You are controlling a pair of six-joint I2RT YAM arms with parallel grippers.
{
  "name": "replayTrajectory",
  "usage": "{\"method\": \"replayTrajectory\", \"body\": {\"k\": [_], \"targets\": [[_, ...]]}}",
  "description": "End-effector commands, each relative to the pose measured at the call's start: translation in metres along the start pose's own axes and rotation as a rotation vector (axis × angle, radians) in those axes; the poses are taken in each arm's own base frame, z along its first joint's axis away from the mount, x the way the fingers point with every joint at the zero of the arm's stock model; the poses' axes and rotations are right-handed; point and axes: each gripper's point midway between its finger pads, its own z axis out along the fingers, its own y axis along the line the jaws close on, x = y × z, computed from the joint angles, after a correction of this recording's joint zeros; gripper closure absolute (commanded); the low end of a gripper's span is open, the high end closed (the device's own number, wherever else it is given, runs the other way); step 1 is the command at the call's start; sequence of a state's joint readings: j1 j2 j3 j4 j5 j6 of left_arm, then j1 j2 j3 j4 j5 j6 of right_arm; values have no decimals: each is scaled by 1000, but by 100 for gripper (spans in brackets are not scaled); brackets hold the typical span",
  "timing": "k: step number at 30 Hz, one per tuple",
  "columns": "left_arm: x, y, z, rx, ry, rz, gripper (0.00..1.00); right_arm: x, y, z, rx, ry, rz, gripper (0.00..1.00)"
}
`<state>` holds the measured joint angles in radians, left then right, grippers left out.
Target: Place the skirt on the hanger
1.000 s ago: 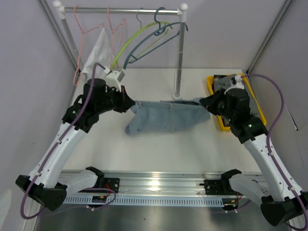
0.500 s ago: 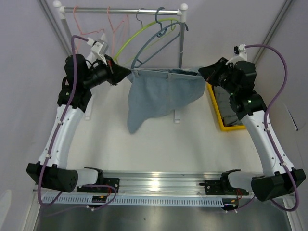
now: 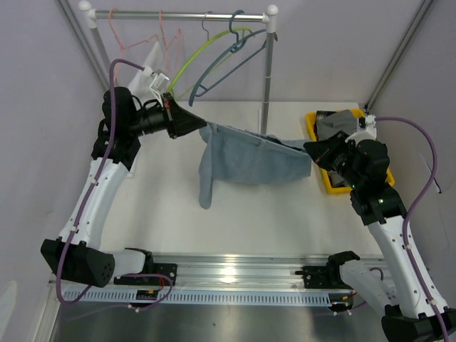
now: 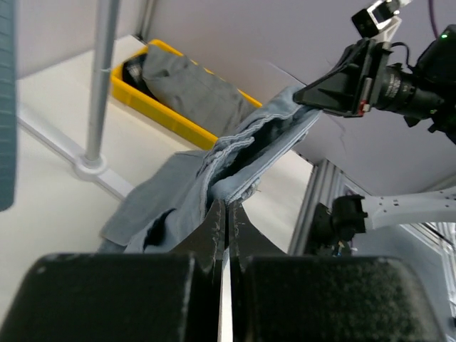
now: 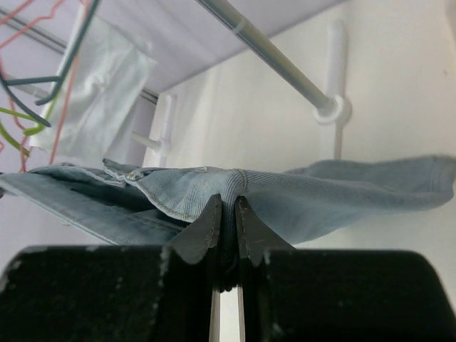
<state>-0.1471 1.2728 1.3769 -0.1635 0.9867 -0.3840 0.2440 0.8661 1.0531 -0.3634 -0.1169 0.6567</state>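
A light-blue denim skirt (image 3: 246,158) hangs stretched between my two grippers above the table. My left gripper (image 3: 201,127) is shut on its left waistband corner; the left wrist view shows the cloth (image 4: 242,153) pinched at its tips (image 4: 226,204). My right gripper (image 3: 309,149) is shut on the right end, lower than the left; the right wrist view shows denim (image 5: 285,192) clamped between its fingers (image 5: 226,201). A grey-blue hanger (image 3: 229,58) and a yellow-green hanger (image 3: 194,60) hang on the rail (image 3: 178,14) behind the skirt.
Pink wire hangers (image 3: 146,43) and a white cloth (image 3: 151,58) hang at the rail's left end. The rack's right post (image 3: 268,78) stands behind the skirt. A yellow bin (image 3: 322,157) holding grey clothing (image 3: 335,125) sits at the right.
Both grippers already held the skirt above the table a second ago. Since then the left gripper has risen more than the right, so the skirt now slopes down to the right.
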Motion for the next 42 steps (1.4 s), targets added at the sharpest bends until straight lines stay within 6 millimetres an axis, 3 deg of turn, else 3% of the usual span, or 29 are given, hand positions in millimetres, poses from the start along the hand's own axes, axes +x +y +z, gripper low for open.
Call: {"method": "replayTrajectory", "body": {"k": [1, 4, 5, 7, 9, 11, 12, 16, 18, 20, 22, 25, 26, 28, 29, 31, 32, 33, 34, 35, 37, 38, 39, 42], "targets": [[-50, -16, -23, -106, -140, 197, 100, -10, -43, -24, 195, -89, -5, 100], [-56, -43, -38, -111, -170, 224, 100, -23, -30, -41, 167, -132, -12, 100], [-61, -67, -50, -103, -204, 271, 100, -31, -21, -49, 150, -153, -17, 100], [-55, -78, -63, -136, -227, 290, 100, -42, -9, -60, 116, -180, -35, 100], [-51, -106, -83, -138, -262, 343, 100, -59, 11, -79, 61, -235, -52, 100], [-39, -115, -92, -143, -267, 329, 100, -71, 26, -99, 21, -277, -76, 100], [-36, -134, -104, -137, -291, 355, 100, -82, 38, -112, -10, -314, -81, 100], [-26, -137, -120, -210, -307, 353, 100, -107, 68, -148, -80, -395, -100, 100], [-26, -116, -121, -303, -305, 312, 100, -115, 73, -146, -73, -390, -106, 100], [-26, -94, -118, -369, -307, 257, 100, -115, 70, -132, -54, -364, -111, 100], [-17, -74, -104, -363, -277, 190, 100, -105, 66, -103, -49, -286, -115, 100], [9, -64, -74, -210, -213, 79, 100, -94, 61, -69, -61, -224, -104, 100], [16, -69, -66, -148, -197, 58, 100, -92, 62, -65, -69, -214, -101, 100], [51, -59, -47, -123, -160, 8, 95, -89, 60, -60, -65, -210, -98, 100], [77, -80, -32, -52, -111, 19, 91, -90, 61, -59, -62, -215, -103, 100], [88, -79, -17, -108, -146, 24, 79, -91, 61, -59, -49, -223, -115, 100], [120, -93, -1, -62, -82, 16, 75, -93, 64, -60, -50, -224, -116, 100], [127, -96, 5, -74, -82, 24, 69, -92, 65, -59, -50, -215, -116, 100], [120, -91, 10, -137, -142, 45, 60, -89, 70, -59, -64, -200, -119, 100], [146, -102, 18, -110, -109, 41, 56, -88, 71, -53, -60, -187, -121, 100], [143, -106, 30, -121, -174, 46, 47, -90, 72, -49, -40, -197, -123, 100], [151, -117, 37, -106, -163, 51, 45, -86, 74, -46, -42, -179, -134, 100], [162, -112, 49, -139, -138, 61, 43, -83, 71, -39, -26, -170, -137, 100], [167, -104, 67, -236, -148, 116, 41, -78, 76, -33, -38, -159, -135, 100]]}}
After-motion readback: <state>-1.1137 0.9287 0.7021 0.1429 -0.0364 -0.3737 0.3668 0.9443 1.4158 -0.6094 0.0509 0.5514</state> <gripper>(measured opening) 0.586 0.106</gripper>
